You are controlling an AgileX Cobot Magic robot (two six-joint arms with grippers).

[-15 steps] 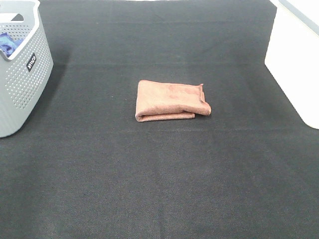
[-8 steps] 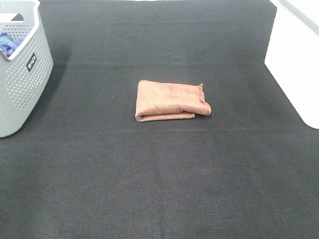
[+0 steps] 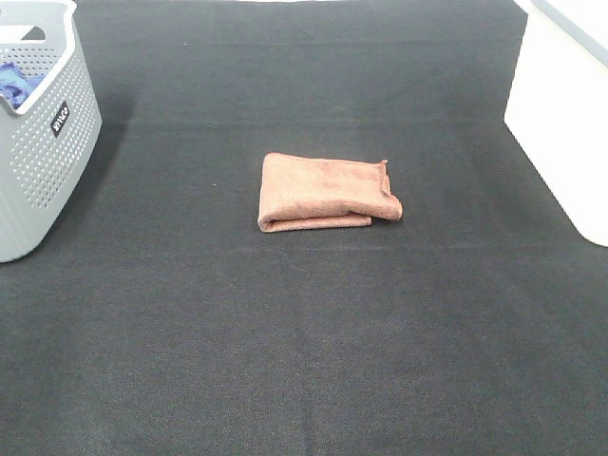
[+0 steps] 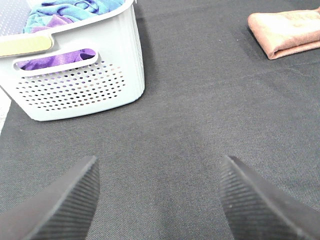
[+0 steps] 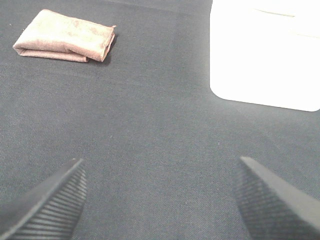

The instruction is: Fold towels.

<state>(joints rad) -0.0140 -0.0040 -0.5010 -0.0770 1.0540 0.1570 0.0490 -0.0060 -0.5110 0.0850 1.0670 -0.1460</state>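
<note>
Nothing on the table has moved: folded towel [image 3: 328,193] lies well apart from both wide-open grippers [image 4: 159,200] [image 5: 160,200].

Grey basket [image 3: 43,142] and white box [image 3: 560,114] both cut by the exterior view's edges.

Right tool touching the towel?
Apart. The right wrist view shows bare black mat between the open right tool and the folded towel.
</note>
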